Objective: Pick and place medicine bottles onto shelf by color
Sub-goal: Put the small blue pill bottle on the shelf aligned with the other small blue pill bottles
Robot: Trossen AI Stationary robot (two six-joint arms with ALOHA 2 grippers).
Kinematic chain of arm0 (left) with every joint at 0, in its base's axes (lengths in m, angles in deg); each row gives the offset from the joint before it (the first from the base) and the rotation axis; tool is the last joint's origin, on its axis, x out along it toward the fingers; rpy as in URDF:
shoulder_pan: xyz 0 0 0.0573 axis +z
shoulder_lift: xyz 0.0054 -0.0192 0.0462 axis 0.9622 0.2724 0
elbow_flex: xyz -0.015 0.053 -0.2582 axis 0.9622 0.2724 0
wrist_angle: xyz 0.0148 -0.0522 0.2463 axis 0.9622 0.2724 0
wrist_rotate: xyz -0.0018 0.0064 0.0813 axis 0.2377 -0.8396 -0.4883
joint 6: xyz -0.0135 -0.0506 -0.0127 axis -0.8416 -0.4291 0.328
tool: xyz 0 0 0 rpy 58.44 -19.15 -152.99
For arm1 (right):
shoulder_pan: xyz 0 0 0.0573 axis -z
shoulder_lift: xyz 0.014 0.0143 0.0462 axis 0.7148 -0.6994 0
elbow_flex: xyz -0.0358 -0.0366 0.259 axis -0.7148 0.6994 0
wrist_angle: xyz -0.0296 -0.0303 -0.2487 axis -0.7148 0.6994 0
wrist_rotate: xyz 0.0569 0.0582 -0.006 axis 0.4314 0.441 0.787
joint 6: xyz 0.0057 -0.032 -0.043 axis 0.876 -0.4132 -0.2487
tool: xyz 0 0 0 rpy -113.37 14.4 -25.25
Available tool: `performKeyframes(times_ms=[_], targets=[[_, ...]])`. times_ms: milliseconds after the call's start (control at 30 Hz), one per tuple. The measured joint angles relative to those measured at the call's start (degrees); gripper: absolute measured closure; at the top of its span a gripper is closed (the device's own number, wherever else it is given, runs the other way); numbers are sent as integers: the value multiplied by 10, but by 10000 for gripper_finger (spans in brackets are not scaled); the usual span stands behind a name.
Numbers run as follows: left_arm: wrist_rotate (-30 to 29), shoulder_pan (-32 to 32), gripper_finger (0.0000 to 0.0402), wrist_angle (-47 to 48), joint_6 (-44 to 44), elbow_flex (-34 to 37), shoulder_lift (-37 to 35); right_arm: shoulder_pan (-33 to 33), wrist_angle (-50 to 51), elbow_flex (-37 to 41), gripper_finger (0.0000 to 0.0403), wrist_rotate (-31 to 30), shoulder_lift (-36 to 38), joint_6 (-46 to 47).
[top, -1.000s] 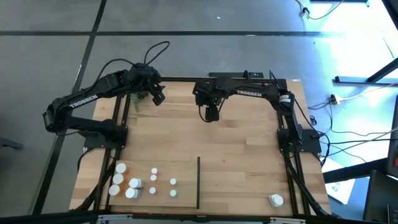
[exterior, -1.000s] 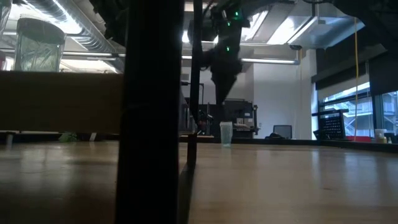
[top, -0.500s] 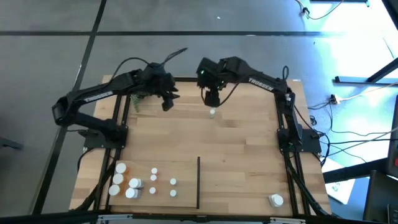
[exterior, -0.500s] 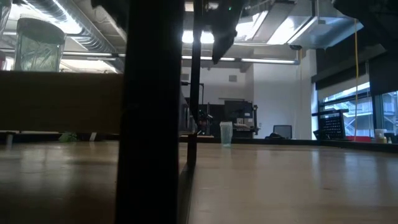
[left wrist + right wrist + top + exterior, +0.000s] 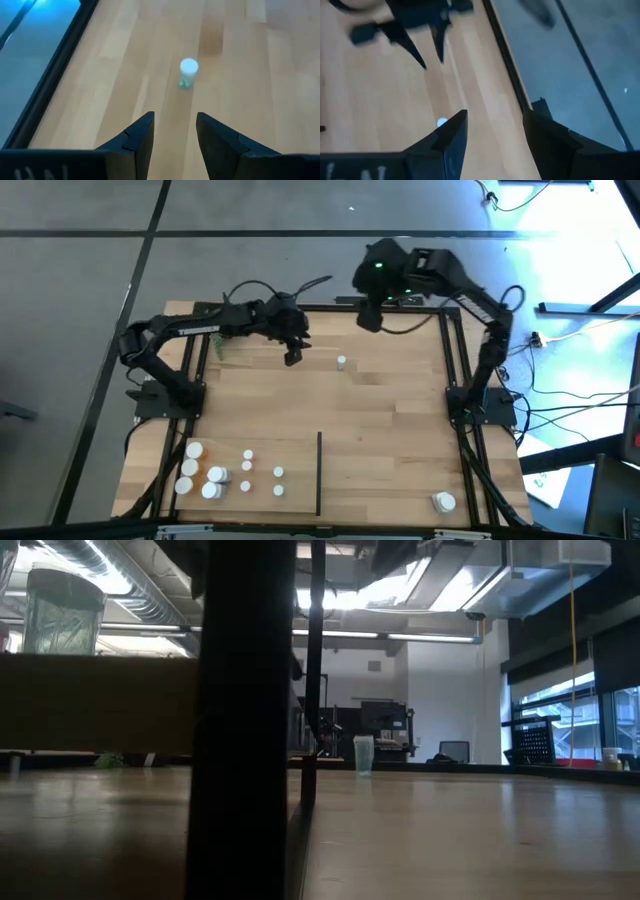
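Note:
A small medicine bottle (image 5: 342, 363) with a white cap and pale body stands upright on its base on the light-wood table top, near the far edge. My left gripper (image 5: 293, 356) hovers open just left of it, slanting down; its wrist view shows the bottle (image 5: 188, 73) ahead of the open fingers (image 5: 175, 135), untouched. My right gripper (image 5: 370, 317) hangs open, high above the far edge. Its wrist view looks down on the bottle (image 5: 441, 122) and on the left gripper (image 5: 420, 42). The low view shows the bottle (image 5: 363, 755) standing alone.
Several white and orange bottles (image 5: 215, 472) stand grouped at the near left, beside the black divider strip (image 5: 319, 472). One white bottle (image 5: 443, 502) stands at the near right. A small green plant (image 5: 218, 340) sits at the far left. Black rails (image 5: 455, 370) edge the board.
My right gripper has risen steeply from over the small bottle and drifted toward the far right, leaving the bottle standing uncovered. My left gripper has swung from the plant toward the table's right and sunk toward the bottle, tipping further down.

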Motion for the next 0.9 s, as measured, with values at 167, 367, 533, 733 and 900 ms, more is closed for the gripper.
performKeyframes(times_ms=[167, 367, 533, 733, 900], targets=[[0, -26, 262, -83, 15, 0, 52, 16, -2, -1, 210, 0, 37, -14], [0, -55, 262, -178, 30, 0, 110, 42, -2, -1, 210, 1, 64, -31], [-4, -66, 262, -218, 31, 0, 139, 60, -1, 0, 210, 1, 68, -32], [-9, -66, 262, -242, 26, 0, 168, 67, 16, 0, 210, 22, 67, -59], [-9, -66, 262, -241, 24, 0, 177, 67, 33, 0, 210, 95, 67, -99]])
